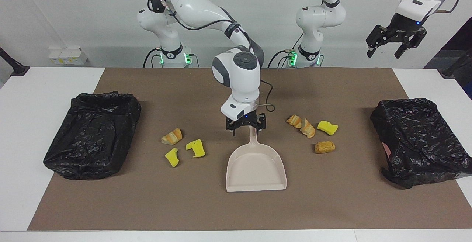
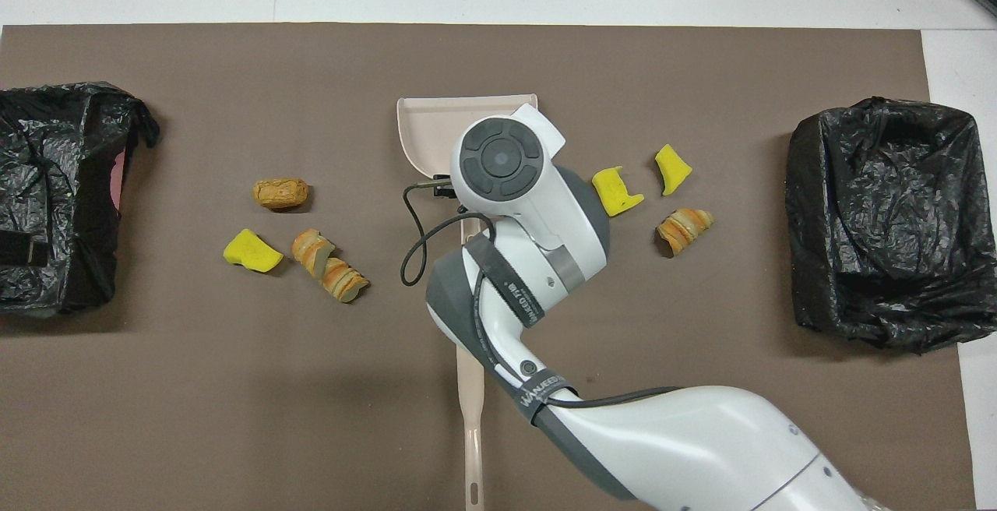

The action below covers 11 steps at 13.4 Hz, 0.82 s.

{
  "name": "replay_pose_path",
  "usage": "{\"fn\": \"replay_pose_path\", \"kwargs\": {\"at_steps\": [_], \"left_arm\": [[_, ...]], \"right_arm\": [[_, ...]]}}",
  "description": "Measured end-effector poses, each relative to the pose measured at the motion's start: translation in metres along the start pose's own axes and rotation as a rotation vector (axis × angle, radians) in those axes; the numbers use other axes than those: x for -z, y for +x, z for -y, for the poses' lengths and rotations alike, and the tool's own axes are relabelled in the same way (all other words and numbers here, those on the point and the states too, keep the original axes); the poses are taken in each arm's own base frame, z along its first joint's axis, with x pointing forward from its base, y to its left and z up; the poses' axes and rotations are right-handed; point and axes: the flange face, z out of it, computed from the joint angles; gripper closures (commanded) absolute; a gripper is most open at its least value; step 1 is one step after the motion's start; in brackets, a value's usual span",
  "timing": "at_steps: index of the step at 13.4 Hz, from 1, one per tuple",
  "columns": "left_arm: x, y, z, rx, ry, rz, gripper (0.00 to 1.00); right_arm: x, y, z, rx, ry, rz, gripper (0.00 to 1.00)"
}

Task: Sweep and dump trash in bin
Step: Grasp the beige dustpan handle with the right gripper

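Beige brush (image 2: 470, 402) nearest the robots, right end effector (image 1: 246, 127) above the dustpan (image 1: 256, 168) handle, fingers apart, left end effector (image 1: 395, 42) waiting aloft, spread wide, trash (image 1: 310, 130) as yellow sponge chunks and golden bread pieces flanking the dustpan, black-lined bins (image 1: 92, 133) at both surface ends, bare mat farthest out

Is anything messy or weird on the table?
Yes: sponge and bread scraps lie scattered on the mat both sides of the dustpan. Nothing looks broken or tipped. The right gripper is above its handle.
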Motion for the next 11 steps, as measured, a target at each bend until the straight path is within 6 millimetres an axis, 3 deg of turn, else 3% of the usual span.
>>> {"fn": "replay_pose_path", "kwargs": {"at_steps": [2,5,7,11], "left_arm": [[0.0,0.0,0.0,0.0,0.0,0.0,0.0],[0.0,0.0,0.0,0.0,0.0,0.0,0.0],[0.0,0.0,0.0,0.0,0.0,0.0,0.0],[0.0,0.0,0.0,0.0,0.0,0.0,0.0]], "right_arm": [[-0.01,-0.008,0.013,0.026,-0.009,0.003,0.2],[-0.013,-0.015,0.024,0.048,-0.014,0.004,0.41],[-0.013,-0.019,0.027,0.056,-0.018,0.01,0.62],[-0.018,-0.026,0.024,0.06,-0.061,0.064,0.63]]}}
